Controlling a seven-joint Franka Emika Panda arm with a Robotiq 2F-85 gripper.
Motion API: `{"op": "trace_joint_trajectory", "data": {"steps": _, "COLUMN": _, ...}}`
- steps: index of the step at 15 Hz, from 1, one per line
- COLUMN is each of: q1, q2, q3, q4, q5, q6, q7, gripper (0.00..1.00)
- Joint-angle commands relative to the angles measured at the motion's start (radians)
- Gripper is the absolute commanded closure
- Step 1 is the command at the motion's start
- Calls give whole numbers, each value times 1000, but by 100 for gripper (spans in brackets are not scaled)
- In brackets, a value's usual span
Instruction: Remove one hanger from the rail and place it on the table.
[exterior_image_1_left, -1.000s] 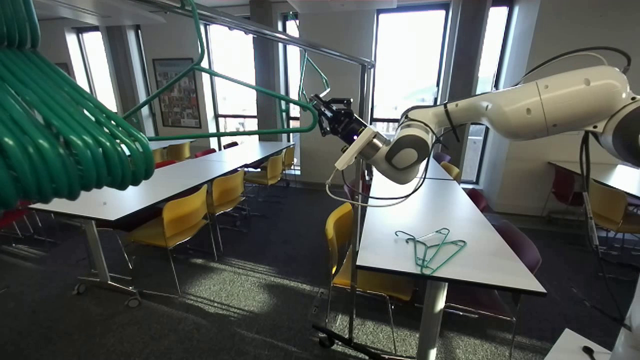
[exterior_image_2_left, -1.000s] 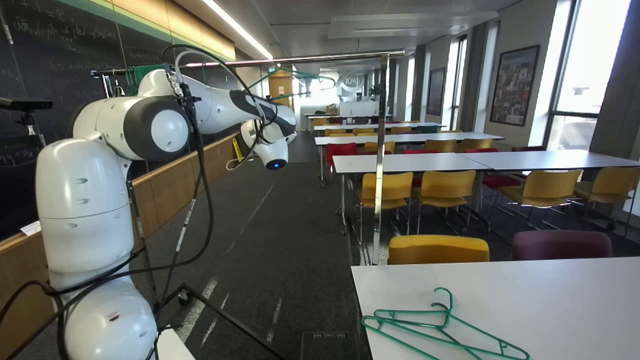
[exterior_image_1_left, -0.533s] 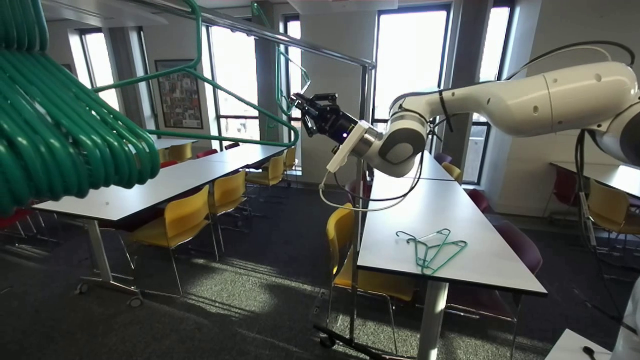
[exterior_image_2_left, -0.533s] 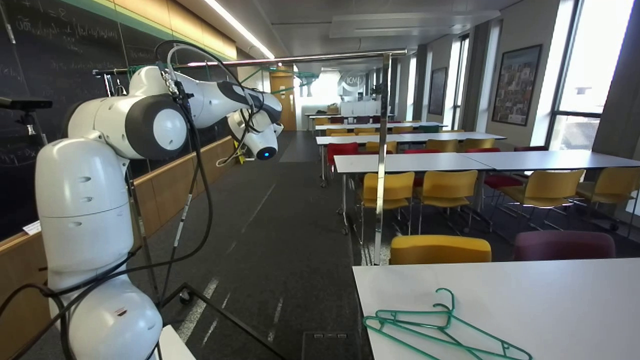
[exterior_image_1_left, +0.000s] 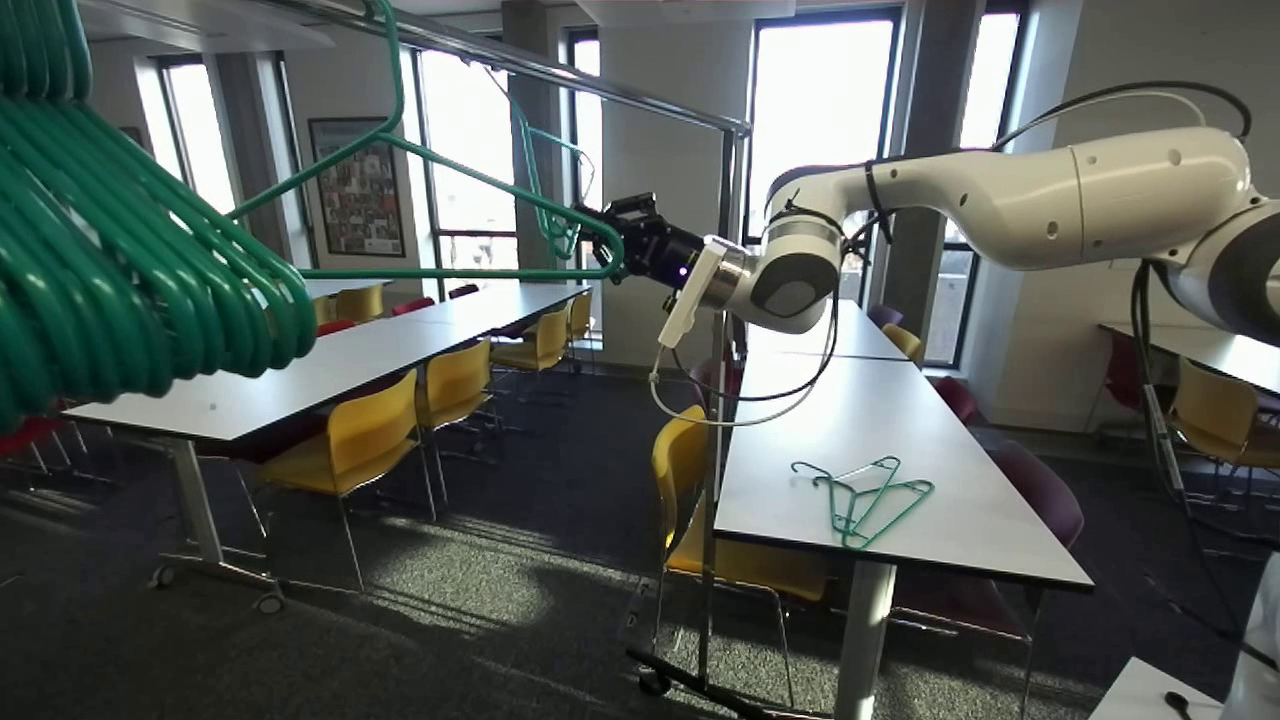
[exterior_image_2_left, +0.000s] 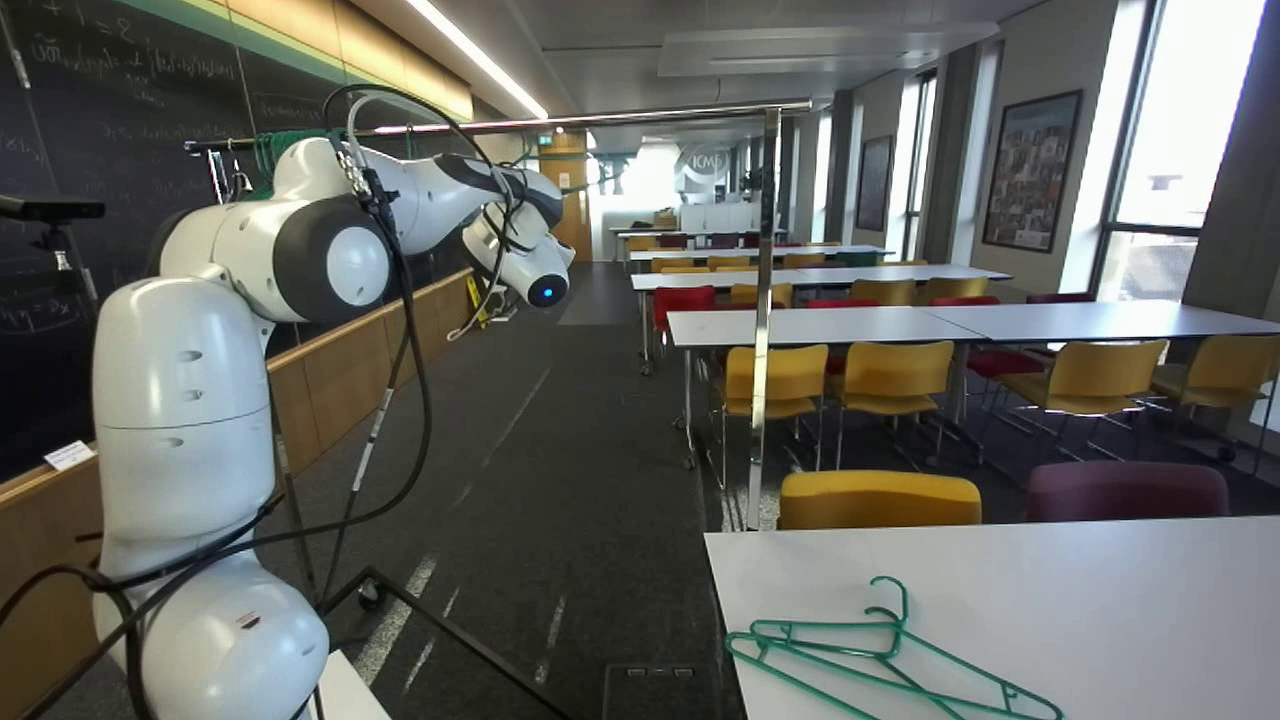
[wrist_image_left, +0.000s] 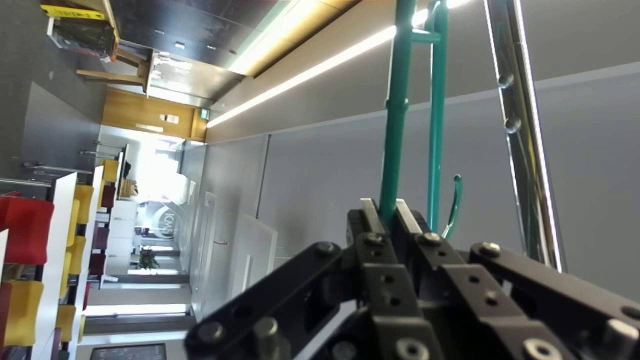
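My gripper (wrist_image_left: 385, 206) is shut on a green hanger (wrist_image_left: 396, 125), gripping one bar of it. In the wrist view the hanger's hook end shows apart from the rail (wrist_image_left: 525, 125). In an exterior view the gripper (exterior_image_1_left: 590, 220) holds this hanger (exterior_image_1_left: 531, 160) below the rail (exterior_image_1_left: 600, 86), with its upper end overlapping the rail line. Another hanger (exterior_image_1_left: 450, 152) hangs in the foreground and partly covers the gripper. The white table (exterior_image_1_left: 800, 410) carries two overlapping green hangers (exterior_image_1_left: 890, 519); the table (exterior_image_2_left: 1100, 580) also shows in an exterior view. There the arm hides the gripper.
A tight bunch of green hangers (exterior_image_1_left: 130, 270) hangs at the rail's left end. The rack's upright pole (exterior_image_2_left: 763, 330) stands beside the table. Yellow chairs (exterior_image_1_left: 680, 460) stand around the tables. A loose cable (exterior_image_1_left: 740, 420) hangs from the wrist.
In an exterior view the gripper and held hanger have moved left, and the hanger's upper end now sits lower against the rail line. The foreground hanger has swung left and back.
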Motion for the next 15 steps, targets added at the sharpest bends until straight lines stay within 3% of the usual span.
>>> {"op": "trace_joint_trajectory", "data": {"steps": 1, "q1": 17, "q2": -17, "q3": -23, "q4": -49, "q5": 14, "q6": -10, "q7": 15, "gripper": 98}}
{"op": "trace_joint_trajectory", "data": {"steps": 8, "q1": 20, "q2": -128, "q3": -19, "q4": -334, "q5": 127, "q6": -93, "q7": -39, "gripper": 98}}
{"op": "trace_joint_trajectory", "data": {"steps": 15, "q1": 17, "q2": -310, "q3": -10, "q4": -662, "q5": 273, "q6": -221, "q7": -300, "gripper": 98}}
